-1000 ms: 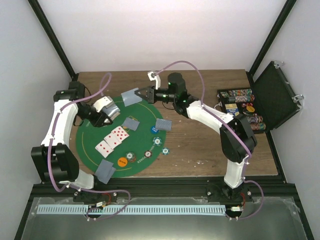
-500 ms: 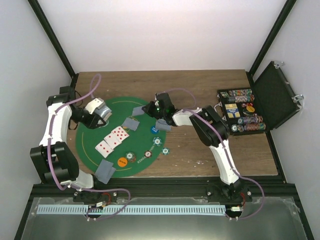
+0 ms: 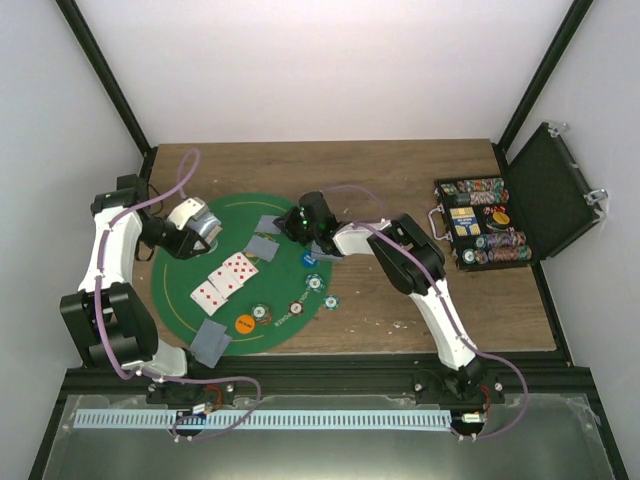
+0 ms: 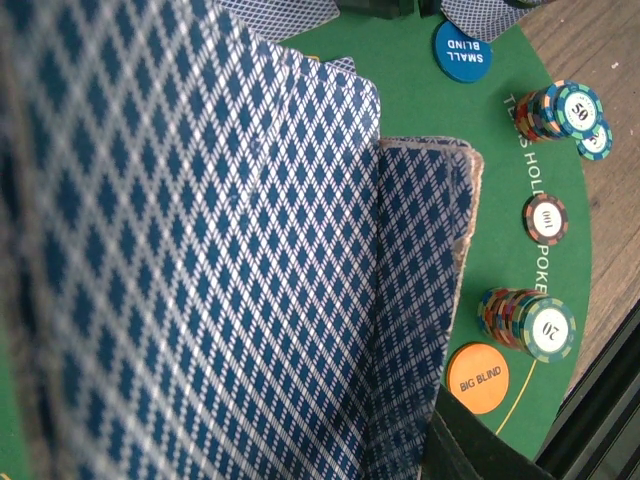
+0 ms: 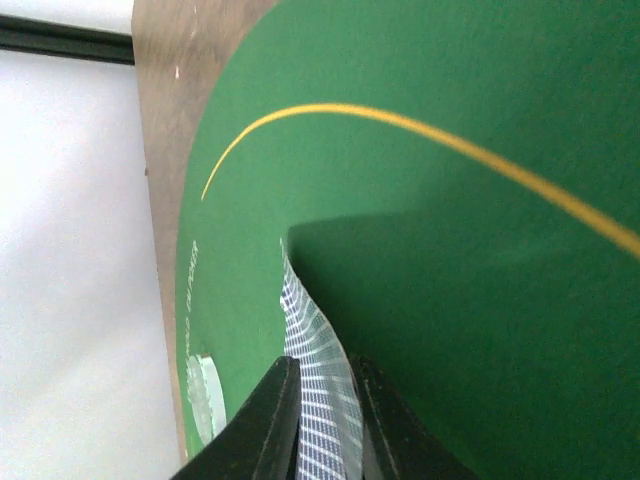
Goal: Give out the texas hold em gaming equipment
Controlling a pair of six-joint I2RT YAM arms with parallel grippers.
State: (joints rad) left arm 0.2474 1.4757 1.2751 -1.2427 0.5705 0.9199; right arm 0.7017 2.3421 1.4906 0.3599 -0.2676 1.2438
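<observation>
My left gripper (image 3: 203, 226) is shut on a deck of grey-blue-backed cards (image 4: 200, 260) above the left side of the green mat (image 3: 175, 290). My right gripper (image 3: 284, 224) is shut on one face-down card (image 5: 318, 400), edge-on between its fingers (image 5: 275, 420), low over the mat's far middle. Three red-pip cards (image 3: 225, 278) lie face up. Face-down cards lie at the middle (image 3: 262, 245), right (image 3: 325, 250) and near edge (image 3: 210, 342). The left wrist view shows a blue chip (image 4: 463, 50), an orange chip (image 4: 478, 378), a red-white chip (image 4: 546, 218) and two stacks (image 4: 560, 108) (image 4: 530, 325).
An open black case (image 3: 552, 195) with rows of chips (image 3: 482, 225) stands at the right on the wooden table (image 3: 420, 300). Black frame posts rise at both far corners. The right arm stretches across the mat's far right.
My right gripper has come down and nearer with its card, from the mat's far edge to low over the mat. My left gripper has drawn a little left with the deck.
</observation>
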